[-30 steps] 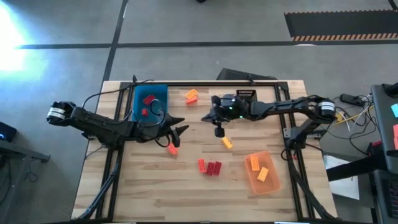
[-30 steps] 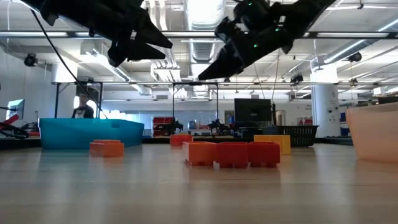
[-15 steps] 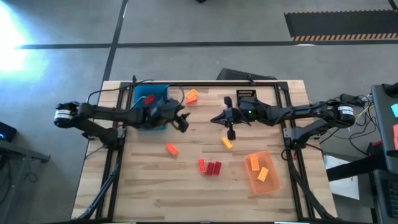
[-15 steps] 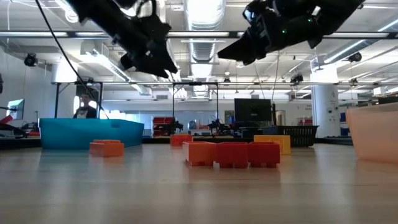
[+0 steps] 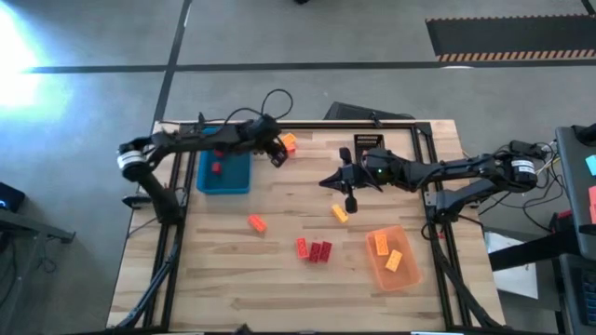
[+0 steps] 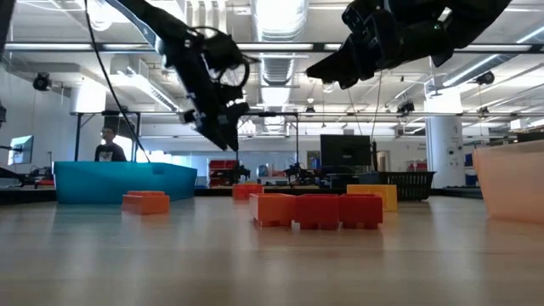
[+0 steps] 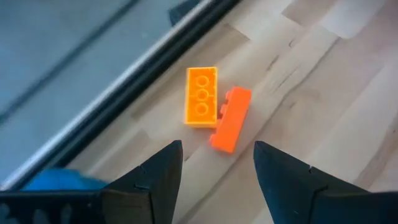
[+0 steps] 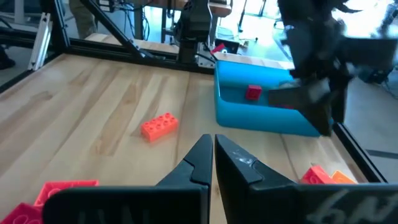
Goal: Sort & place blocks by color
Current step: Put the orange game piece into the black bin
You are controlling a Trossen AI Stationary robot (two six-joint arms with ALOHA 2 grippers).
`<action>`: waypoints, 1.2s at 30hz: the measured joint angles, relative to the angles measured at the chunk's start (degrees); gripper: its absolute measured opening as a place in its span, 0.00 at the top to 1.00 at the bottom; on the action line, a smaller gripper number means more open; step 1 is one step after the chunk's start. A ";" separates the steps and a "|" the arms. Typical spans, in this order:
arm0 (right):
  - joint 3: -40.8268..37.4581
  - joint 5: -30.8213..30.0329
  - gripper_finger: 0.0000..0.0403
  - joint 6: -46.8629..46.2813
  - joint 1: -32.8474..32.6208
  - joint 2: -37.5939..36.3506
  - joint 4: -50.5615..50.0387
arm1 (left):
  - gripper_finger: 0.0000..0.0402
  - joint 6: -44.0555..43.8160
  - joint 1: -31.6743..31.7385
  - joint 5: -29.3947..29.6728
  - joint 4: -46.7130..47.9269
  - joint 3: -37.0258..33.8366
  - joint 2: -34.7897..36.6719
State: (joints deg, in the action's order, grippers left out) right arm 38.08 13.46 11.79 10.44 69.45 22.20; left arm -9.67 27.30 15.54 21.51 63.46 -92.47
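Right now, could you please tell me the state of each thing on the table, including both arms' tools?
Left tool: open, empty, above the orange brick pair.
Right tool: shut, empty, mid-table.
Blue plastic tray: holds red bricks.
Translucent orange tray: holds two orange bricks.
Two orange studded bricks: touching, on the wood near the table's edge.
Red brick cluster: loose, unsorted.

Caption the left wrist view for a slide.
Open left gripper poised above two touching blocks, one orange-yellow and one orange, near the table edge.
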 joint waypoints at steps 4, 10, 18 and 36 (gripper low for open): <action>-0.11 0.02 0.98 0.03 0.02 0.00 -0.06 | 0.55 6.37 1.82 -9.03 -0.95 1.77 -5.18; -0.11 0.01 0.98 -0.12 0.03 0.00 -0.09 | 0.55 18.75 2.00 -10.11 -1.83 2.15 -9.24; -0.24 -0.01 0.98 -0.22 0.04 0.02 -0.13 | 0.55 27.60 1.95 -10.50 -4.46 1.86 -9.53; -0.26 -0.01 0.98 0.37 0.04 0.04 -0.48 | 0.54 28.44 1.97 -8.19 -17.77 -3.86 -9.53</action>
State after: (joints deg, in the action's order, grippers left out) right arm 37.82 13.45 12.16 10.48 69.49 21.72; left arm 18.77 29.28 7.35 3.74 59.60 -102.00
